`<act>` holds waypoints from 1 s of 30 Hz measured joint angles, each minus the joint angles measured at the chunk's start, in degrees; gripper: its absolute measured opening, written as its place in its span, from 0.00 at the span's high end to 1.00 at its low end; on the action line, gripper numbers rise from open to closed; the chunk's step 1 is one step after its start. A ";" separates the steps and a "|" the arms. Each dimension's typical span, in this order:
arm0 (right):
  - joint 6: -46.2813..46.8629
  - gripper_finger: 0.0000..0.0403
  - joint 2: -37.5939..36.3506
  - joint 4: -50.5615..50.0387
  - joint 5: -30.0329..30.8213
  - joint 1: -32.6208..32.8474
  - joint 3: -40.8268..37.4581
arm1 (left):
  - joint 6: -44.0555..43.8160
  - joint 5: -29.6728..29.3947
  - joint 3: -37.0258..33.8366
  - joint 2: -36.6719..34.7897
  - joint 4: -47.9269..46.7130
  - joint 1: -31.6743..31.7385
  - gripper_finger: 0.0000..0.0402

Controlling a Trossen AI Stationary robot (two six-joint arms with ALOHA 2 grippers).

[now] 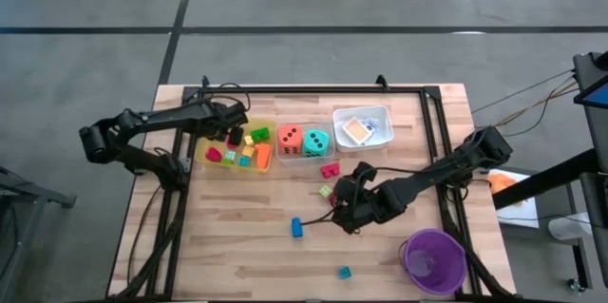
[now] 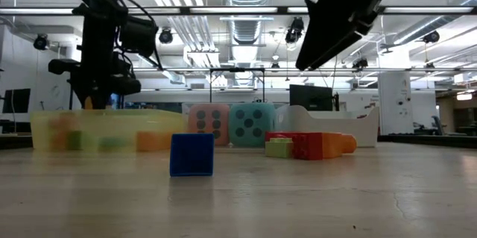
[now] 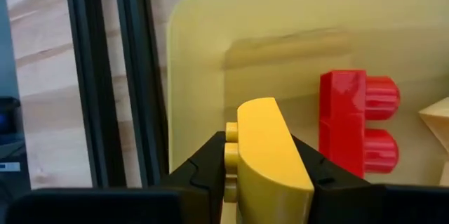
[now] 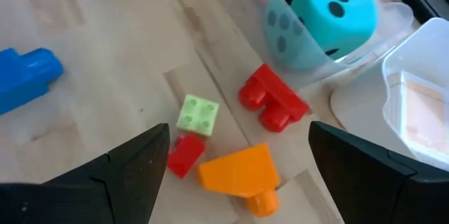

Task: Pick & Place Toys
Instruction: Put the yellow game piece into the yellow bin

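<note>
Overhead, the left end effector (image 1: 235, 135) sits over the yellow tray (image 1: 217, 143), near its left end. Its fingers are closed on a yellow block (image 3: 270, 155), held between the pads; a red block (image 3: 358, 120) lies on the tray floor just beside it. More blocks, pink, green and orange, lie in the same tray.

Right end effector (image 1: 344, 210) hangs above the table (image 1: 237, 246) near centre, fingers (image 4: 126, 164) spread wide, holding nothing. Under it, a loose cluster: green block (image 4: 197, 114), small red block (image 4: 185, 155) touching it, orange block (image 4: 240, 170) just beside, and a larger red block (image 4: 273, 99) near the clear tray (image 4: 323, 62).

Clear tray holds the orange die (image 1: 290, 140) and teal die (image 1: 316, 142), side by side. White tray (image 1: 380, 113) next along holds flat cards (image 1: 357, 130).

Loose on the table: blue block (image 1: 296, 227) left of the right end effector; a small teal block (image 1: 344, 272) nearer the front edge. Purple cup (image 1: 434, 259) stands at the front right corner, upright.
</note>
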 joint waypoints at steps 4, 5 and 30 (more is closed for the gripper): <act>-1.53 0.16 0.00 0.08 0.18 -0.16 -0.02 | 2.17 -0.20 0.00 -0.04 1.11 1.33 0.75; -1.61 0.16 0.00 0.09 0.18 -0.14 -0.02 | 2.58 -0.18 0.00 -0.04 1.50 1.45 0.75; -3.83 0.16 0.00 0.38 -0.56 -1.40 -0.02 | 4.88 6.60 -0.02 0.29 4.54 2.96 0.74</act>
